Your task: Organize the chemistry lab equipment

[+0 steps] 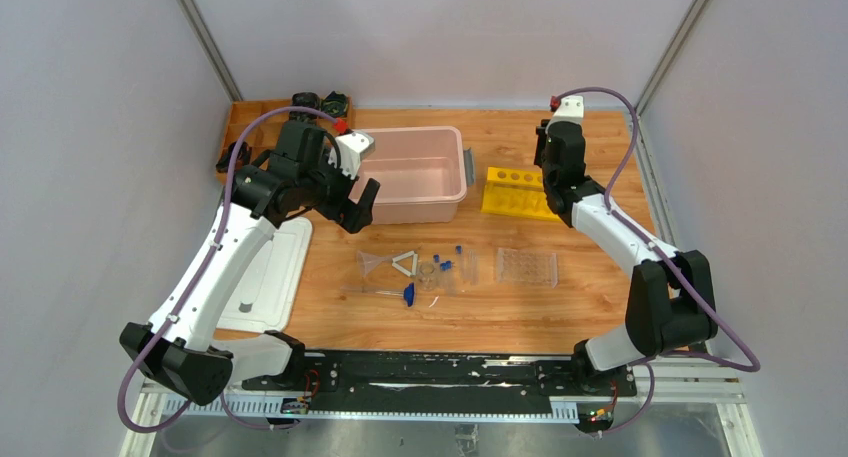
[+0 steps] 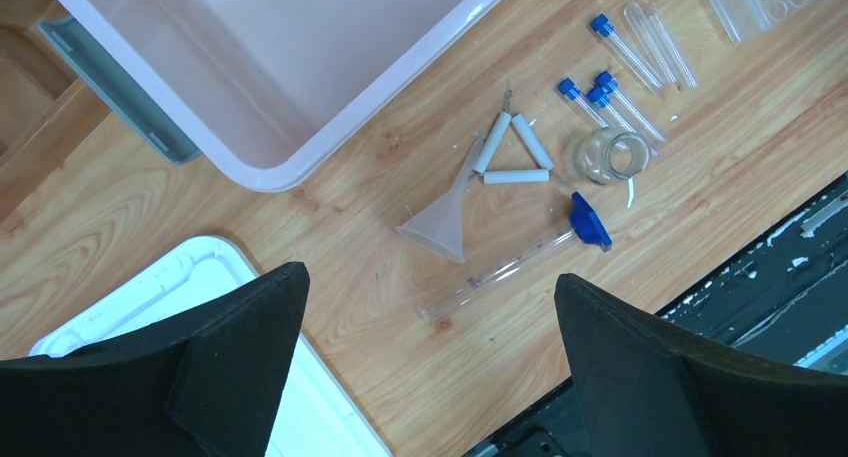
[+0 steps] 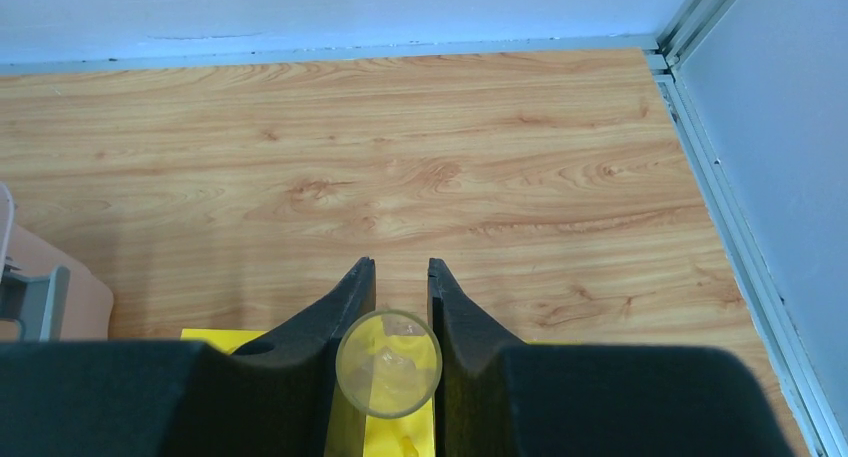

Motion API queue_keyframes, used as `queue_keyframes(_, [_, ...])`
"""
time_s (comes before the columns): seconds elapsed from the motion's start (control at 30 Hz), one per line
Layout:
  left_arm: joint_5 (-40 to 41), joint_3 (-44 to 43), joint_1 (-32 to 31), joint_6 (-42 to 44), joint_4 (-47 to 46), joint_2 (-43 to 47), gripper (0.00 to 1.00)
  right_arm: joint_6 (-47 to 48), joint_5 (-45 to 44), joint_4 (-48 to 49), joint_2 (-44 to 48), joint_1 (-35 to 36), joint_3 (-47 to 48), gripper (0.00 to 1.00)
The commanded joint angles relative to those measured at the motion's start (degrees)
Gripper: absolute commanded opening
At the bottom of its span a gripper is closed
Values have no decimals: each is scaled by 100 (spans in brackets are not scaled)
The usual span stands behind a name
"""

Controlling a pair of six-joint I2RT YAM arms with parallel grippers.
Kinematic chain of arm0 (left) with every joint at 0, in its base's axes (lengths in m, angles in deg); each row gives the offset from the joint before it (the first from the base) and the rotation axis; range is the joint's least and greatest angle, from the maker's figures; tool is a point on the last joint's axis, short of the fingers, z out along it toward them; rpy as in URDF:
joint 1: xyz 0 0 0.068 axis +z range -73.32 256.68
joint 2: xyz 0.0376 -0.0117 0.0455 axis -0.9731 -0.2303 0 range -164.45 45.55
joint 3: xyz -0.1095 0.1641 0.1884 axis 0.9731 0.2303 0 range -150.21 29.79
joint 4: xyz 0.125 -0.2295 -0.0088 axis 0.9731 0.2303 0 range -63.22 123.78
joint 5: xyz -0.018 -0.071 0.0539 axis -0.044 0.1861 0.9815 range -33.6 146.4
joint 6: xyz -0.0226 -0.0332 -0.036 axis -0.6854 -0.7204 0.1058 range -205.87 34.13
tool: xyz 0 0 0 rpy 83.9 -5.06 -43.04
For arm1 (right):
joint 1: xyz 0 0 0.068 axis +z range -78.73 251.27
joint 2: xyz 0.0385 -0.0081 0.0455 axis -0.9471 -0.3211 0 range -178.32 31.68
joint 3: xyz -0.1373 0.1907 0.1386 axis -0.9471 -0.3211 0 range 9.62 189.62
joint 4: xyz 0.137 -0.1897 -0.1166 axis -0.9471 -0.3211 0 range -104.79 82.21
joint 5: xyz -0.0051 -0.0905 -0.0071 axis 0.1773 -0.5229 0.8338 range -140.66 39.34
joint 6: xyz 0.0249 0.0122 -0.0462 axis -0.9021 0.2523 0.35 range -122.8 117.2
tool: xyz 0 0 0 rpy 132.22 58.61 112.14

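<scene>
From the overhead camera I see a pink bin (image 1: 412,172) at upper centre with a grey handle (image 1: 468,167) on its right end, and a yellow holed block (image 1: 515,192) just to its right. A white lid (image 1: 285,269) lies at left and a wooden compartment tray (image 1: 250,117) sits upper left, all on the wooden table (image 1: 600,307).

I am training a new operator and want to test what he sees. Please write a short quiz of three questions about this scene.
1. True or false: the left fingers are open and hold nothing.
2. What do the right fingers grip? A) a tube B) a spoon C) nothing
3. Which item lies between the funnel and the dish?

Key
1. True.
2. A.
3. The triangle.
</scene>
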Motion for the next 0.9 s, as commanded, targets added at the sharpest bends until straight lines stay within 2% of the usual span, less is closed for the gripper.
queue_keyframes(0.0, [66,-192,18,63,23,36,100,-214,-158,181,-75,-80,-229,0])
queue_keyframes(0.57, [233,-248,18,98,22,20,100,-352,-421,502,206,-75,-654,0])
queue_keyframes(0.87, [306,-228,18,98,15,32,100,-558,-362,121,1158,-59,-730,0])
